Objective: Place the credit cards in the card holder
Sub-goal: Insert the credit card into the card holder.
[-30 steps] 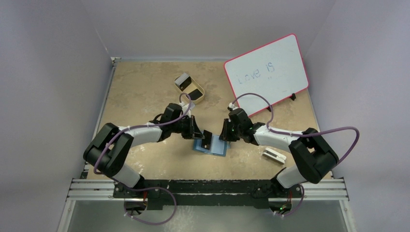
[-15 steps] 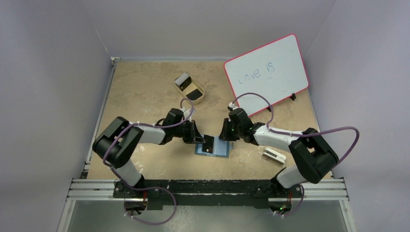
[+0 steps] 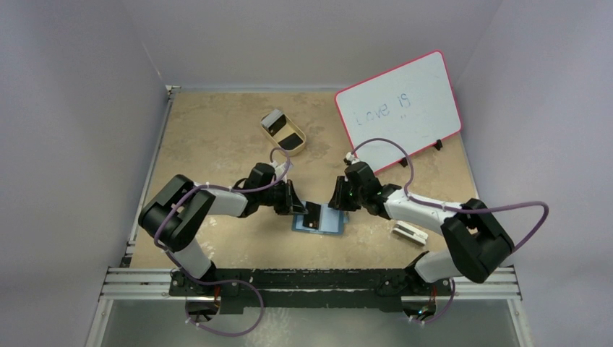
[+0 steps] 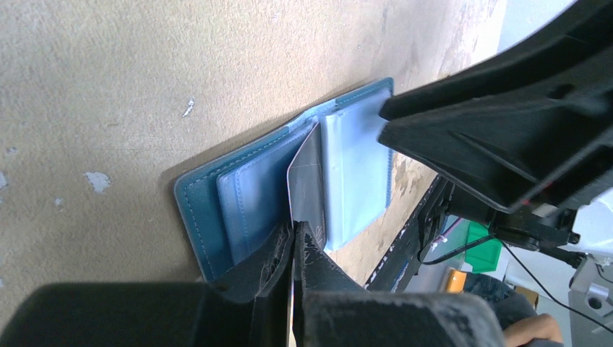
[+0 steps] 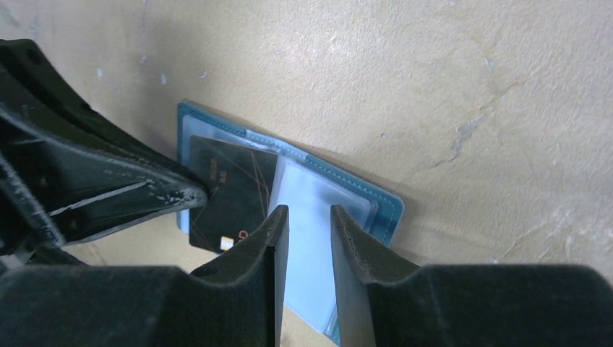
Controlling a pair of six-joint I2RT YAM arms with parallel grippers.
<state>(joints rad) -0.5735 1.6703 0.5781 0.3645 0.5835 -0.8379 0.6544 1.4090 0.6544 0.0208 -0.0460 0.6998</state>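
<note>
top view: the wallet (image 3: 331, 225) lies open and flat on the table (image 3: 217, 137), near the front edge and between the two arms. the left gripper (image 3: 300, 207) reaches in from the left and is clenched on one end of the black card (image 3: 313, 215), which slants over the wallet's left half. the right gripper (image 3: 335, 204) reaches in from the right and stands over the wallet's right half. left wrist view: the fingers (image 4: 278, 253) meet on the near edge of the card, with no gap between them. the card's far end lies at the wallet's middle fold, between the stitched left pocket and the clear pocket (whether it has entered a slot cannot be told). right wrist view: the jaws stand a little apart, tips down on or just above the clear pocket (image 5: 311, 195), and nothing is seen gripped between them. the card lies just left of these tips, touching the wallet. elsewhere on the table: a tan tray (image 3: 300, 148) well behind the wallet, holding a pale card (image 3: 273, 121) and a dark card (image 3: 291, 139); a whiteboard (image 3: 399, 108) with a pink rim propped at the far right; a white block (image 3: 408, 231) near the right arm, apart from the wallet.
</note>
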